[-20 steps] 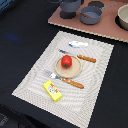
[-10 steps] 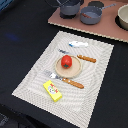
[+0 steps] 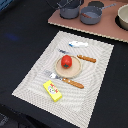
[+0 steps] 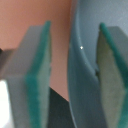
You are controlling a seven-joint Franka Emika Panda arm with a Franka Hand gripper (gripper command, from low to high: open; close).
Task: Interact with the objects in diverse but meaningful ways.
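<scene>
End effector [image 4: 75, 75] is partly open; green-padded fingers [image 4: 37, 80] stand apart, nothing pinched. Wrist view is tight on a dark grey pot [image 4: 85, 65]: its curved wall sits between the fingers, close to one pad, pink board behind it. Can't tell if a pad is touching the wall.

Exterior view: the arm itself isn't readable there. Two dark grey pots [image 3: 70, 10] [image 3: 91, 14] sit side by side on a pink board [image 3: 107, 30] at the far edge of the black tabletop [image 3: 25, 45]. Can't tell which pot the wrist camera sees.

Pale woven placemat [image 3: 95, 95] in the middle. On it:
- round wooden plate [image 3: 70, 71] with the red tomato [image 3: 67, 61] on top
- brown-handled utensil [image 3: 82, 57] just beyond the plate, toward the pots
- second brown-handled utensil [image 3: 70, 81] on the near side of the plate
- yellow block with red marks [image 3: 52, 91] lying flat near the mat's near corner
- small white-and-blue item [image 3: 78, 44] near the mat's far edge, too blurred to name
</scene>
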